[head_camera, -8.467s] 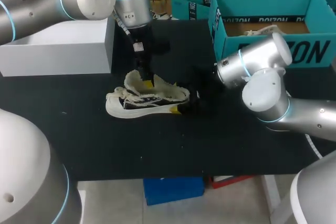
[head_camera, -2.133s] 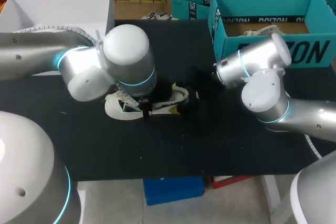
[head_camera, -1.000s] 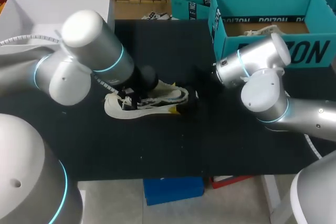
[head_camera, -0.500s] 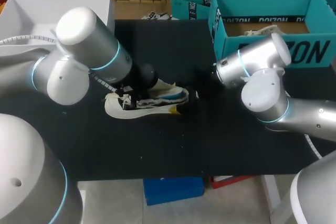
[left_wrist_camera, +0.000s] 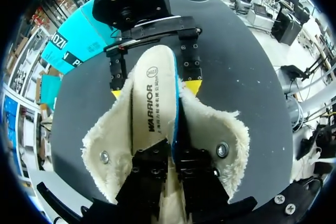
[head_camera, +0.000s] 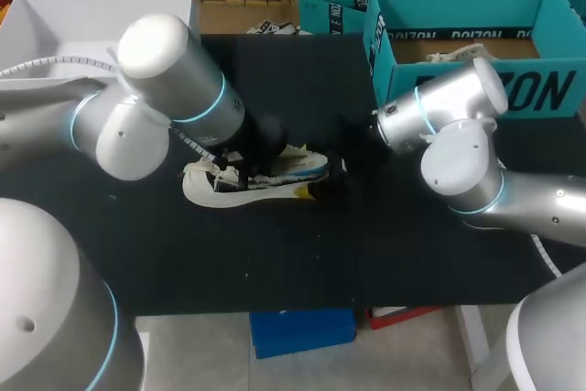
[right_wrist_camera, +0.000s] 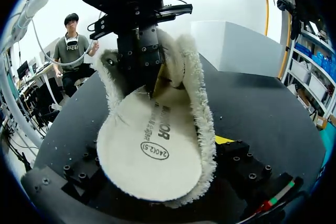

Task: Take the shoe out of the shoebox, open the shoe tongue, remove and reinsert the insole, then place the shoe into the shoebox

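Your shoe [head_camera: 261, 180] on table [head_camera: 366, 244], upright, heel between right gripper [head_camera: 322, 187] fingers, both touching it. Your left gripper [left_wrist_camera: 172, 169] sits inside shoe at toe end, fingers nearly together, pinching insole [left_wrist_camera: 149, 103] edge.

Both the left arm [head_camera: 160, 103] and the right arm [head_camera: 458, 148] are smooth silver tubes with rounded pale caps and thin light-blue rings at the joints. A ribbed white cable [head_camera: 55, 66] runs along the left arm, right down to its gripper. The left gripper [left_wrist_camera: 171, 155] has black blocky fingers studded with round screw heads. The right gripper [left_wrist_camera: 155, 89] looks the same, ending in yellow tips [left_wrist_camera: 192, 85], with what may be a red-and-green mark [right_wrist_camera: 274, 201] on the base behind them
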Tool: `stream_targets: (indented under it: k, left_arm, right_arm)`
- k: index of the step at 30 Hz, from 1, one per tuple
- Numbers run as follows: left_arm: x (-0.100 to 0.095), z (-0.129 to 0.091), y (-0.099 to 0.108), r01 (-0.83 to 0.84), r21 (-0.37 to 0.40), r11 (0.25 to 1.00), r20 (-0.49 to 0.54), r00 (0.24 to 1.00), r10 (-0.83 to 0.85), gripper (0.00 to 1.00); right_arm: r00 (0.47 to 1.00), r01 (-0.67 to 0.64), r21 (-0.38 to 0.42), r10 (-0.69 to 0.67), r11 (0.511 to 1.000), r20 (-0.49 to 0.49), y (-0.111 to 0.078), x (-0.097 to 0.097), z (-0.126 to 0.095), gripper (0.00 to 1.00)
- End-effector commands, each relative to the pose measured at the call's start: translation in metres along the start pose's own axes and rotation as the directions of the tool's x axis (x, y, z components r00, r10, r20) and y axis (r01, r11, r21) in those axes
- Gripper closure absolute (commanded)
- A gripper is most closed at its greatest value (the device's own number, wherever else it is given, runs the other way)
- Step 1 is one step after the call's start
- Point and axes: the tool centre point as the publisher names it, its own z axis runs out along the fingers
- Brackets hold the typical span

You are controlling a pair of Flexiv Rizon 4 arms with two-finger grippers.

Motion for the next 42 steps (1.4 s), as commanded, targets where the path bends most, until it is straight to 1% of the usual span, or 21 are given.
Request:
stream_targets:
  k: [1, 5, 8, 14, 19, 26, 34, 41, 42]
  left_arm:
    - [0.004, 0.009, -0.012, 0.002, -0.04, 0.999, 0.037, 0.999, -0.001, 0.71]
    - [0.01, 0.013, -0.019, -0.015, -0.062, 0.998, 0.08, 0.997, 0.02, 0.62]
    - [0.012, 0.014, -0.021, -0.015, -0.067, 0.998, 0.102, 0.995, 0.021, 0.61]
    - [0.011, 0.014, -0.022, -0.014, -0.05, 0.999, 0.112, 0.993, 0.02, 0.62]
    - [0.006, 0.012, -0.024, -0.014, -0.038, 0.999, 0.121, 0.992, 0.018, 0.63]
    - [0.0, 0.014, -0.036, -0.031, -0.022, 0.999, 0.133, 0.991, 0.033, 0.65]
    - [-0.005, 0.021, -0.05, -0.052, -0.013, 0.999, 0.131, 0.99, 0.053, 0.67]
    - [-0.007, 0.023, -0.055, -0.061, -0.01, 0.998, 0.132, 0.989, 0.061, 0.68]
    - [-0.007, 0.023, -0.055, -0.062, -0.011, 0.998, 0.133, 0.989, 0.063, 0.71]
  right_arm:
    - [1.0, -0.001, 0.0, 0.001, 1.0, 0.0, -0.003, -0.002, 0.002, 1.0]
    - [1.0, -0.001, 0.0, 0.001, 1.0, 0.0, -0.003, -0.002, 0.002, 1.0]
    - [1.0, -0.001, 0.0, 0.001, 1.0, 0.0, -0.003, -0.002, 0.002, 1.0]
    - [1.0, -0.001, 0.0, 0.001, 1.0, 0.0, -0.003, -0.002, 0.002, 1.0]
    - [1.0, -0.001, 0.0, 0.001, 1.0, 0.0, -0.003, -0.002, 0.002, 1.0]
    - [1.0, -0.001, 0.0, 0.001, 1.0, 0.0, -0.003, -0.002, 0.002, 1.0]
    - [1.0, -0.001, 0.0, 0.001, 1.0, 0.0, -0.003, -0.002, 0.002, 1.0]
    - [1.0, -0.001, 0.0, 0.001, 1.0, 0.0, -0.003, -0.002, 0.002, 1.0]
    - [1.0, -0.001, 0.0, 0.001, 1.0, 0.0, -0.003, -0.002, 0.002, 1.0]
